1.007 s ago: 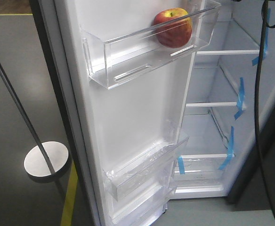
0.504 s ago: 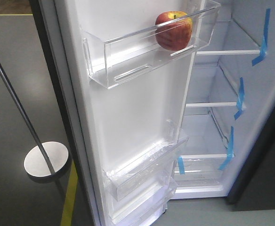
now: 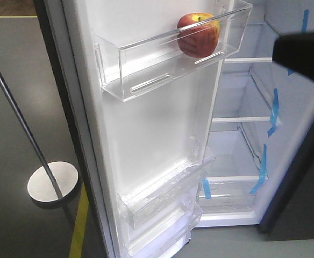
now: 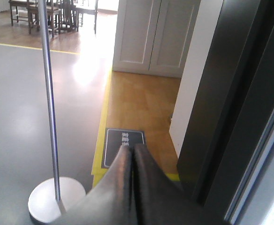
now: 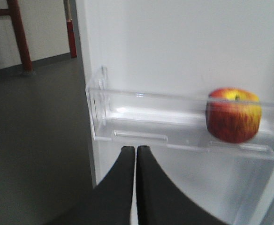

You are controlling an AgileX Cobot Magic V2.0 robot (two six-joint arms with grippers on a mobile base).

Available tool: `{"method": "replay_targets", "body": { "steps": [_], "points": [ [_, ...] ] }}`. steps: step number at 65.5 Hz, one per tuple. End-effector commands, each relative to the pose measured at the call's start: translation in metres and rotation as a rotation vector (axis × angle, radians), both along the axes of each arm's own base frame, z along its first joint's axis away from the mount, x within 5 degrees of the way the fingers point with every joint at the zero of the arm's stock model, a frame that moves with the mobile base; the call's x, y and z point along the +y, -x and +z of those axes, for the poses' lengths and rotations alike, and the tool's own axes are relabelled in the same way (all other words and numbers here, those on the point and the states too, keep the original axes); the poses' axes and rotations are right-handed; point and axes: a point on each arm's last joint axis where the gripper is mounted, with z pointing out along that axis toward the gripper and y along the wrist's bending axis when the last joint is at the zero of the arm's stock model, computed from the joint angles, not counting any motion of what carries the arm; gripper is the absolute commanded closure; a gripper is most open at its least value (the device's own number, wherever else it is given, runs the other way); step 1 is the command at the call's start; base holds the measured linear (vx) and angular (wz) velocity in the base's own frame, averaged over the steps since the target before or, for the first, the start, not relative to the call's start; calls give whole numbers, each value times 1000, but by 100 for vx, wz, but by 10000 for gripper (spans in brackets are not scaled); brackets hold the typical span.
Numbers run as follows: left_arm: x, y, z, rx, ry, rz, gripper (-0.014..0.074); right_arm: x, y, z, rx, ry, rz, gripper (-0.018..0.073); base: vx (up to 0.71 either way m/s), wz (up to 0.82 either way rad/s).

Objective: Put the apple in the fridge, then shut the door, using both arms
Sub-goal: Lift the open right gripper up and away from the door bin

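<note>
- The fridge (image 3: 243,140) filled the right half of the front view. Its white interior was exposed, with white-edged shelves and strips of blue tape (image 3: 275,110) along the right wall.
- The door (image 3: 146,134) stood wide open across the centre of that view, inner lining facing the camera. By my reading the closing half of the task was not yet done.
- A grey floor (image 3: 17,107) lay to the left, crossed by a yellow line (image 3: 79,226). The left wrist view showed wood flooring (image 4: 141,103) beyond it, with white cabinet doors (image 4: 151,33) at top centre.
- A slanted pole on a round white base (image 3: 52,183) stood at the lower left, well apart from the door.
- A clear upper bin (image 3: 146,70) hung on the door lining, with further bins lower down.
- A dark blurred shape (image 3: 302,51) cut in at the upper right. It was probably part of an arm, though which one I cannot tell.
- The left gripper (image 4: 131,147) had its fingers pressed together and empty, pointing past the door's dark outer face.
- The right gripper (image 5: 136,150) was likewise closed on nothing, aimed at the bin's left end.
- The apple (image 3: 198,35) sat at the right end of that bin, untouched. The placing half looked finished.
</note>
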Motion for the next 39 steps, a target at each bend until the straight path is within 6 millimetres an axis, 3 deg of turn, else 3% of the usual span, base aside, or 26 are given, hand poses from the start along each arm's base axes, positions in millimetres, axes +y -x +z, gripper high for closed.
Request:
{"method": "replay_targets", "body": {
  "steps": [1,17,32,39],
  "points": [
    [-2,1,19,-170,40,-26,602,-6,19,-16,-58,-16,-99,563,0,0],
    [-6,5,39,-390,276,-85,602,-12,71,-78,-34,-26,-182,563,0,0],
    [-8,12,57,-563,442,-169,602,-14,96,-106,-42,-17,-207,563,0,0],
    [-9,19,70,-695,657,-278,602,-14,101,-111,-36,2,-205,563,0,0]
  ]
}}
